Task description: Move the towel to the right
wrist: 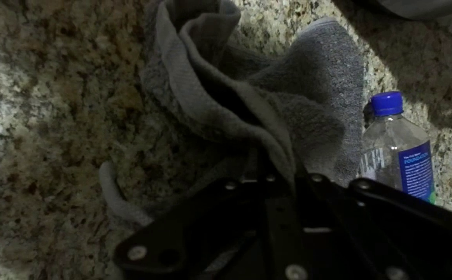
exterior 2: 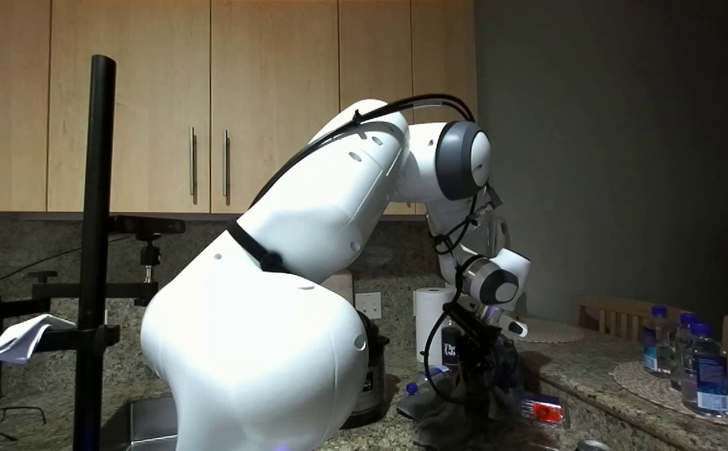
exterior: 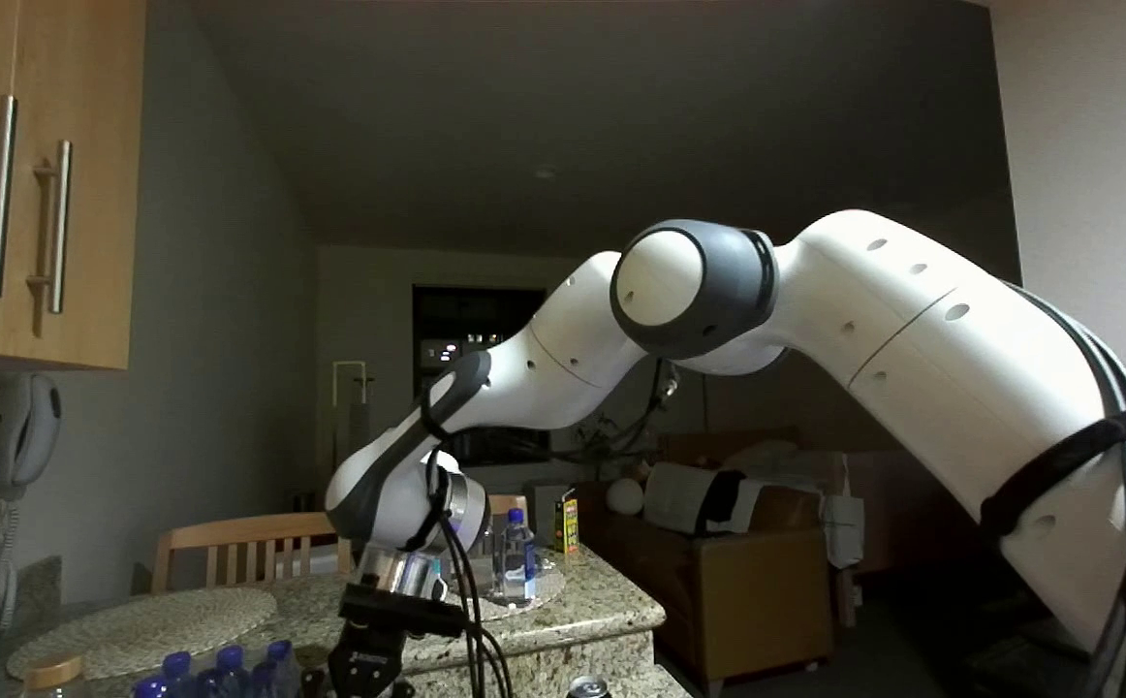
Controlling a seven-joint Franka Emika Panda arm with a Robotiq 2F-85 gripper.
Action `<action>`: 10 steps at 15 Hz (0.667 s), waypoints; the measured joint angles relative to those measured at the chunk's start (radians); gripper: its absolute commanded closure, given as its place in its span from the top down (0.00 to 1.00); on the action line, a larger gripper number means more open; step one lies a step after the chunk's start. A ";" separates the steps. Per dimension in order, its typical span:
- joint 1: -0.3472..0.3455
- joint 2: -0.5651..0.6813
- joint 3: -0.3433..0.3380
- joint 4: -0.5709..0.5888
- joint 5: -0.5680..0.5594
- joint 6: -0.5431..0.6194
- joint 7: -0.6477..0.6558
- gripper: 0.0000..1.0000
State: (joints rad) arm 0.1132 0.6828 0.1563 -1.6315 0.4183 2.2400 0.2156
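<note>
A grey towel lies crumpled on the granite counter; it shows in the wrist view [wrist: 327,77] and, dark, in an exterior view [exterior 2: 430,416]. My gripper [wrist: 278,167] is shut on a fold of the towel in the wrist view. The pinched fold runs up between the fingers, and loose towel spreads to both sides on the counter. The fingertips themselves are dark and partly hidden by the cloth. In an exterior view the gripper [exterior 2: 480,388] points down at the towel. In an exterior view only the gripper's upper part [exterior: 369,659] shows, and the towel is out of view.
A water bottle with a blue cap [wrist: 389,105] lies right beside the towel. A paper towel roll [exterior 2: 430,319], a dark bottle [exterior 2: 450,344] and a red-and-blue package [exterior 2: 546,410] stand or lie near the gripper. A raised counter [exterior 2: 580,369] with several bottles borders the work area.
</note>
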 measured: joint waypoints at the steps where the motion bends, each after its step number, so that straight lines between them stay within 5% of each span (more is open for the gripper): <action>1: 0.009 -0.017 -0.008 -0.008 -0.011 0.000 0.015 0.09; 10: 0.027 -0.161 -0.094 -0.019 -0.163 -0.125 0.054 0.09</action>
State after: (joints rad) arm 0.1403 0.5220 0.0627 -1.6503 0.2553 2.1154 0.2695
